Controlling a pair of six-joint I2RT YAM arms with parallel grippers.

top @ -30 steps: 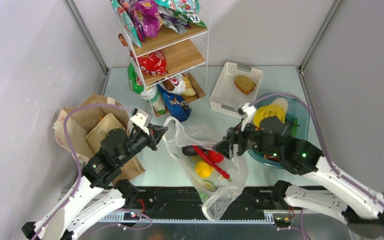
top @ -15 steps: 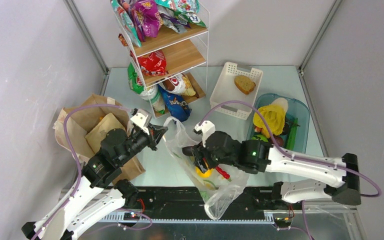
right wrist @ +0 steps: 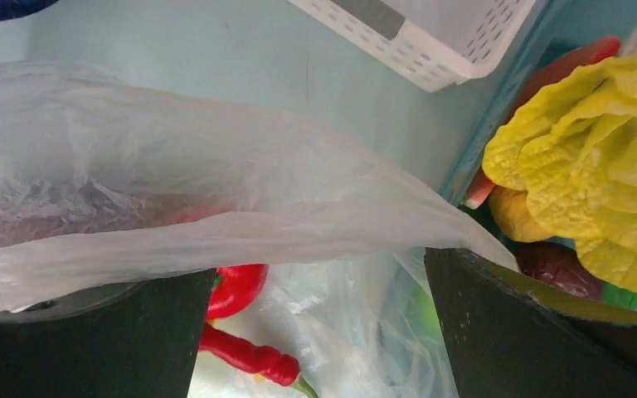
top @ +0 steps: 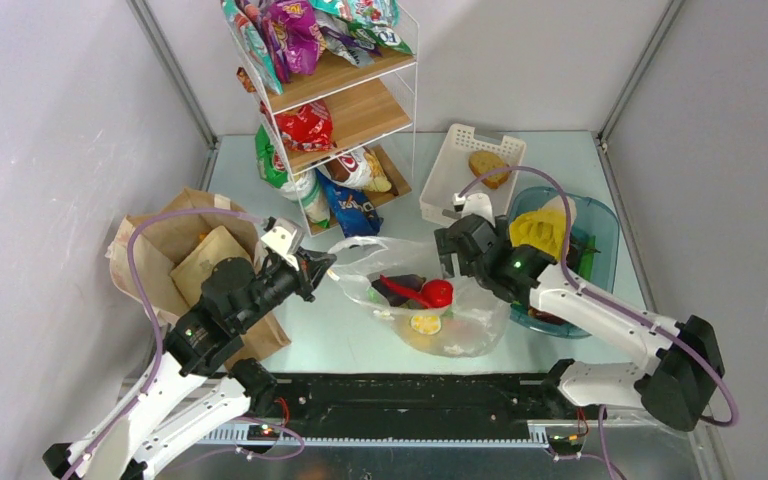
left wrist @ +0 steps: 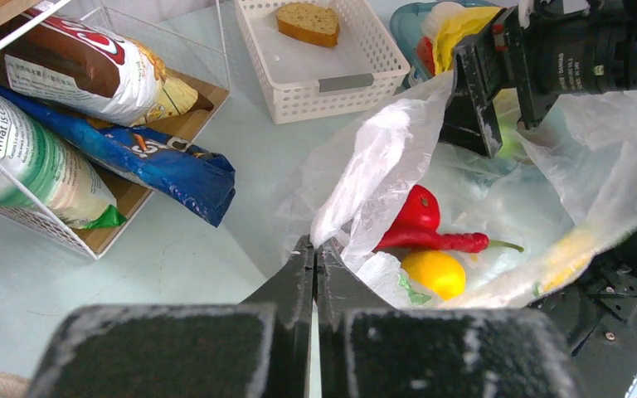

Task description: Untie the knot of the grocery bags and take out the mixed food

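The clear plastic bag (top: pixel 460 320) lies on the table between the arms. Inside it show a dark eggplant (top: pixel 388 291), a red tomato (top: pixel 438 293), a long red chili (top: pixel 407 288) and a yellow fruit (top: pixel 423 323). My left gripper (top: pixel 324 266) is shut on the bag's left handle (left wrist: pixel 365 166), just beside the tomato (left wrist: pixel 419 207), chili (left wrist: pixel 444 241) and yellow fruit (left wrist: pixel 435 272). My right gripper (top: pixel 450 265) is open at the bag's far right rim, with the bag's film (right wrist: pixel 216 207) draped across its jaws above the tomato (right wrist: pixel 236 286). The brown paper bag (top: pixel 165 245) lies at the left.
A wire-and-wood shelf rack (top: pixel 355 105) with snack packets stands at the back. A white slatted basket (top: pixel 455 185) holds a bread slice (top: pixel 489 168). A blue-tinted tub (top: pixel 600 225) with yellow leafy food sits at the right, close to my right arm. Grey walls enclose the table.
My right gripper has drawn out of the bag's middle and back toward the tub. The bag, which hung over the near edge, now lies flatter on the table. The left arm has held still.
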